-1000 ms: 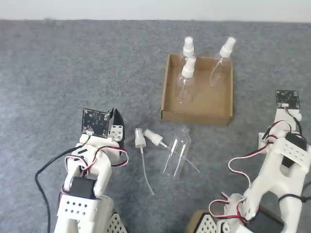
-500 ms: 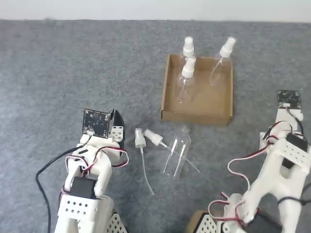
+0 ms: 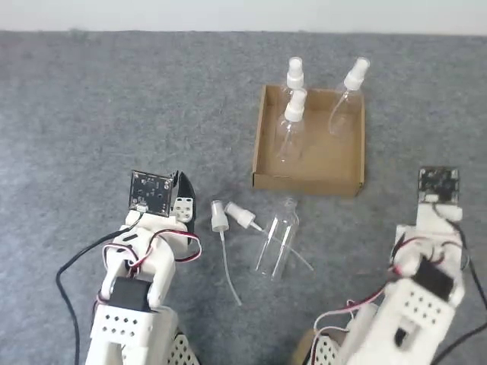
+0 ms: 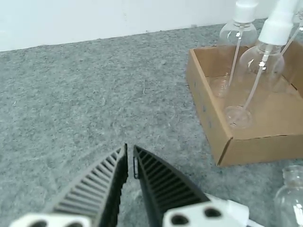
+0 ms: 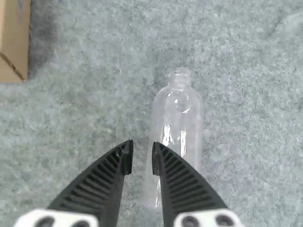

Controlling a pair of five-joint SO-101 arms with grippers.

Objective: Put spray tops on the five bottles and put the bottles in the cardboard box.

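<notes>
The cardboard box (image 3: pixel 308 182) holds three capped bottles (image 3: pixel 289 133). Before it lie an uncapped bottle (image 3: pixel 278 239) and two spray tops (image 3: pixel 240 215). Beyond those, the left gripper (image 4: pixel 130 150) is pinched together, empty. The right gripper (image 5: pixel 142 149), slightly parted and empty, hangs beside another bare bottle (image 5: pixel 177 118) off the box's corner.

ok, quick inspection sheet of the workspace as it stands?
Surface: grey carpet, flat.
Job's things: cardboard box holding three capped bottles; two uncapped bottles and two spray tops lying on the carpet.
Clutter: nothing seen.
Grippers: left gripper shut, empty; right gripper slightly open, empty.
Cables: black cable looping from the left arm's base; servo wires on both arms.
Surroundings: white wall behind.
</notes>
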